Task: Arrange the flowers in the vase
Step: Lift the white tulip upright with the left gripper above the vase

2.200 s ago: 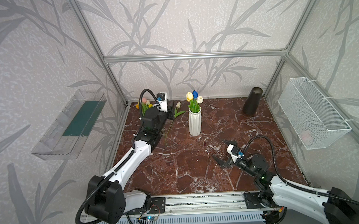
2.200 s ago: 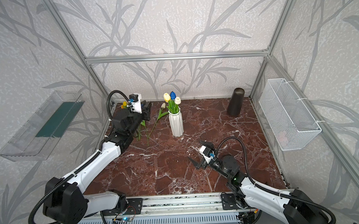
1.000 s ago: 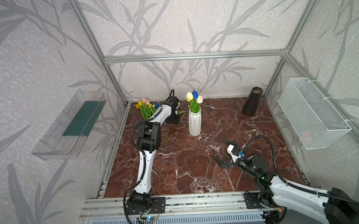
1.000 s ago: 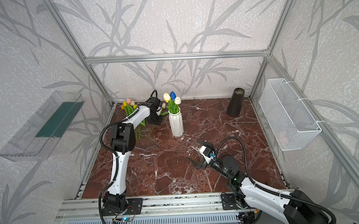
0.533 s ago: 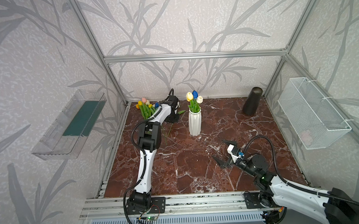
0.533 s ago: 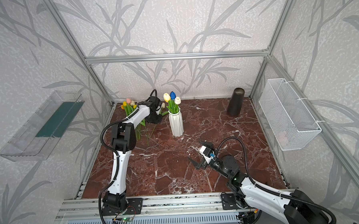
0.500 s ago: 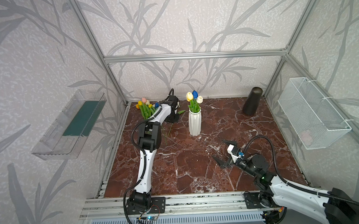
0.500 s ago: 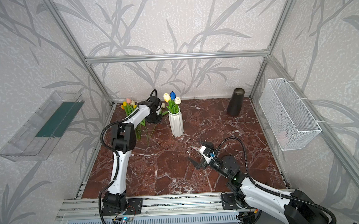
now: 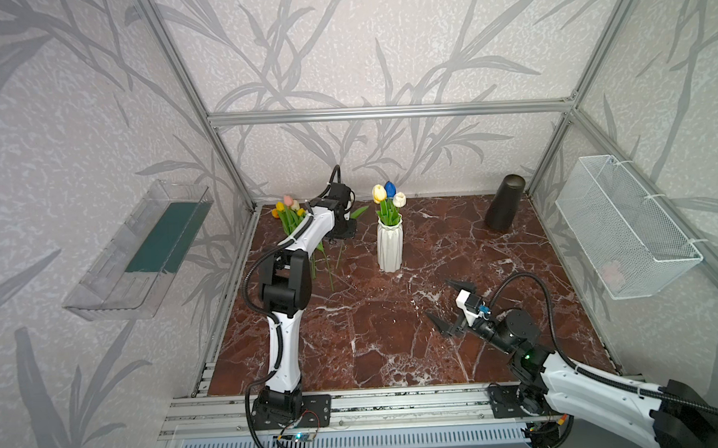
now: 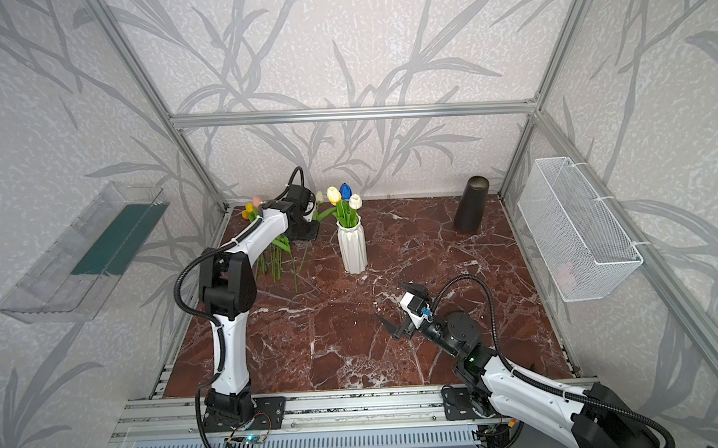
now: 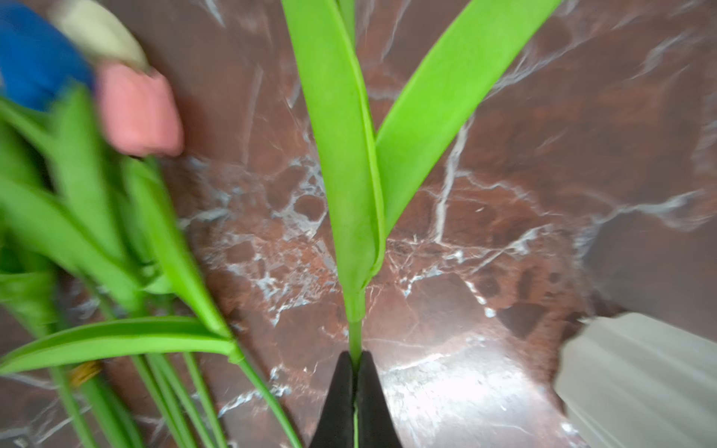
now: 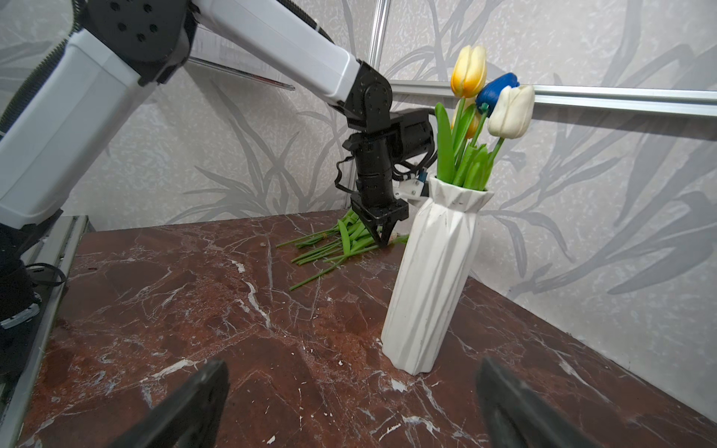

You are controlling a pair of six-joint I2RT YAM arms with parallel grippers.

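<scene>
**Flowers (image 9: 292, 219) at the far left corner, one stem (image 11: 355, 333) pinched**

Flowers not yet in the vase (image 9: 389, 244) lie as a loose bunch flat on the table (image 9: 396, 348) at its far left corner. Their heads point toward the far edge and their stems toward the near edge. The left end effector (image 11: 355, 360) points down at the side of this bunch nearest the vase. Its jaws are closed tight on one green stem, just below where two long leaves (image 11: 349, 155) split apart. That flower's head is outside the wrist view. A pink head (image 11: 139, 112) and a blue head (image 11: 35, 58) lie blurred beside it.

The white, ribbed vase stands upright in the far half of the table, a little left of the middle. It holds a yellow tulip (image 9: 379, 193), a blue tulip (image 9: 390, 188) and a white tulip (image 9: 399, 199).

The right end effector (image 9: 437, 297) hovers low over the near right part of the table, well apart from the vase and facing it. Its jaws are spread wide and hold nothing. A dark tapered cup (image 9: 505, 202) stands at the far right corner.
</scene>
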